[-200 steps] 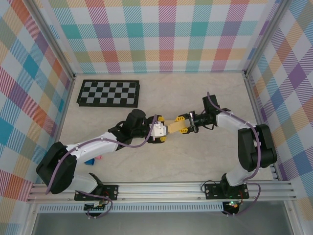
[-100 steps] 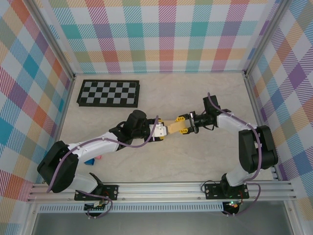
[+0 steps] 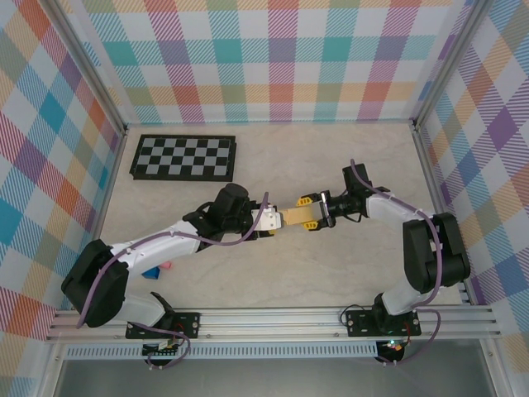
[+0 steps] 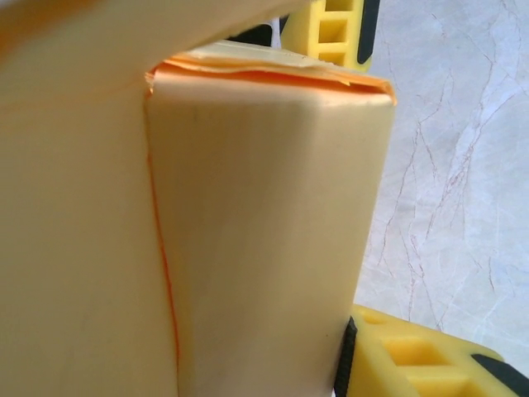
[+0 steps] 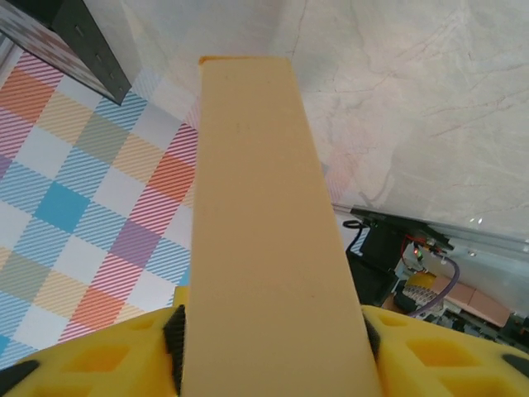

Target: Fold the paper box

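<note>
- Right jaws gripped the paper box [image 5: 264, 231]: in the right wrist view the black pads [image 5: 174, 335] lay against both long sides of the card, with a yellow finger [image 5: 446, 356] on each side.
- Left jaws: the box [image 4: 264, 231] sat between the fingers in the left wrist view. The lower yellow finger [image 4: 413, 364] touched its edge and the upper one [image 4: 335, 29] was partly hidden behind its top. Could not tell whether they were clamped or loose.
- Surface [image 3: 347, 157]: pale marbled, ringed by a metal frame.
- Plaid walls [image 3: 281, 58] stood on three sides, also seen in the right wrist view [image 5: 83, 182].
- Left arm [image 3: 157, 244] reached from the near left toward the middle. Right arm [image 3: 413, 231] bent in from the near right. The two wrists met nose to nose near the middle of the surface.
- Checkerboard [image 3: 183, 157] lay flat at the far left, well apart from both arms. One corner showed in the right wrist view [image 5: 66, 41].
- Paper box [image 3: 293, 217]: yellow-orange card, a narrow flat rectangular shape, bridging the gap between the two sets of jaws with one end in each.
- Its end showed layered orange edges in the left wrist view, and a thin orange crease ran down its face.
- Small pink and blue pieces [image 3: 157, 270] lay by the left arm near the front edge, partly hidden.
</note>
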Available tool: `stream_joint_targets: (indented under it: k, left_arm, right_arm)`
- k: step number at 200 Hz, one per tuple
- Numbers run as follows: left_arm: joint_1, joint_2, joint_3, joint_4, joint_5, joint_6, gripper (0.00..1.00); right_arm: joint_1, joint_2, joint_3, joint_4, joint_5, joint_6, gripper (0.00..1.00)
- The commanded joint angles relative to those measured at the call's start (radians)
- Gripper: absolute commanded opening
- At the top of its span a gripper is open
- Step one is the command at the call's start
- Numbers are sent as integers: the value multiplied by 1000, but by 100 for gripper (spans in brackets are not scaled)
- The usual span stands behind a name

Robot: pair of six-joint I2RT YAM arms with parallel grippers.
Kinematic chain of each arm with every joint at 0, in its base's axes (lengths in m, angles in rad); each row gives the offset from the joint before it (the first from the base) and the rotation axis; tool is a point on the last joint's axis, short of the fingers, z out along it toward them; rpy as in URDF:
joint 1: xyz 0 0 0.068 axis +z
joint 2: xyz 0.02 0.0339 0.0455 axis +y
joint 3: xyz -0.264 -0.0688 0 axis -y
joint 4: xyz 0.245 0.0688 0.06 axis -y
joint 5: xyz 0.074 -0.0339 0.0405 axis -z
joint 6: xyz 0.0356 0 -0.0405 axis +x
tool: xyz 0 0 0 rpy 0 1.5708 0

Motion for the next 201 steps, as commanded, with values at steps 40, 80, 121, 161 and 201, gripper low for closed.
stream_joint_targets:
  k: [40,80,121,161,201]
  left_arm:
    - [60,-3,153,-419,75,-16,46]
    - [77,80,345,-825,83,34,47]
    - [85,183,472,-980,102,52,48]
    - [83,310,531,-1013,123,57,48]
    - [69,359,556,-1012,74,71,48]
  right_arm:
    - [-35,28,183,-400,156,-432,70]
    - [-35,66,223,-406,119,-580,63]
    - [-35,70,263,-376,50,-642,53]
    - [-30,103,160,-50,-151,-286,47]
    - [-25,119,233,-213,-135,-330,50]
